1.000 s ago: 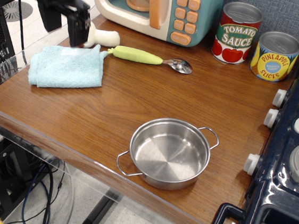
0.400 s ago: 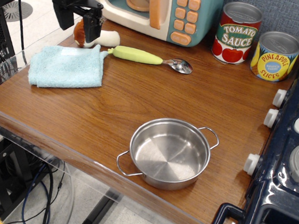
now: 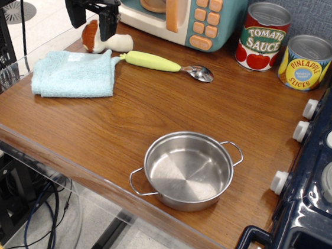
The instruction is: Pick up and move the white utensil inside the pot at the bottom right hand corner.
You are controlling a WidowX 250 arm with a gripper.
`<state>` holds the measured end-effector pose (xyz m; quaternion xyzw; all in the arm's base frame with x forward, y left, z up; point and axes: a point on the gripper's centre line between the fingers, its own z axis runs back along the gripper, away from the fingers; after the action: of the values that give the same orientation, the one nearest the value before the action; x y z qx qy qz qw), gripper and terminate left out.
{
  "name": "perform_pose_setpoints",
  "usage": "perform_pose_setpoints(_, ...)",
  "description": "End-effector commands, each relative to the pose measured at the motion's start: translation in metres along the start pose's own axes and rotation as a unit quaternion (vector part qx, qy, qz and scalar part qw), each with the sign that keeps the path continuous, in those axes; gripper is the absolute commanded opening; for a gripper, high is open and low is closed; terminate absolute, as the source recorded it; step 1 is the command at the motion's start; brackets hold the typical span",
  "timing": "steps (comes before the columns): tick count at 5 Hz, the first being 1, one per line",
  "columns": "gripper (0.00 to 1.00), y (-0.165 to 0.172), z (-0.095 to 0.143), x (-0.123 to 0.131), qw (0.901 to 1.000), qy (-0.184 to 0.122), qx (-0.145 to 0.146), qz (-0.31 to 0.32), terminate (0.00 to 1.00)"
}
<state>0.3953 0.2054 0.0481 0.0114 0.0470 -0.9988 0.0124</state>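
- The white utensil [image 3: 110, 40] lies at the bench's [image 3: 156, 108] far left, long axis left-right, orange-brown end pointing left
- The hand [image 3: 92, 20] hovers above it, fingers apart; the pot [image 3: 188, 170] sits well apart

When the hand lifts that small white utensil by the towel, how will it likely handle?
The white utensil looks stubby, so probably stiff and light. Its rounded orange-brown end suggests it may roll or pivot if nudged. The smooth surface could slip between the hand's fingers.
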Motion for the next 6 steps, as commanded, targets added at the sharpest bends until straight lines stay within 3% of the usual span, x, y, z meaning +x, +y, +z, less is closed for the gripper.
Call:
perform_pose_setpoints(1,0.00,-0.014,0.008,-0.010,0.9997,0.008,-0.016,0.014,0.00)
perform_pose_setpoints(4,0.00,-0.004,0.018,-0.005,0.9998,0.010,-0.012,-0.015,0.00)
perform_pose_setpoints(5,0.00,-0.005,0.036,-0.008,0.9996,0.023,-0.013,-0.008,0.00)
perform_pose_setpoints(6,0.00,-0.006,0.069,-0.005,0.9982,0.060,-0.005,-0.005,0.00)
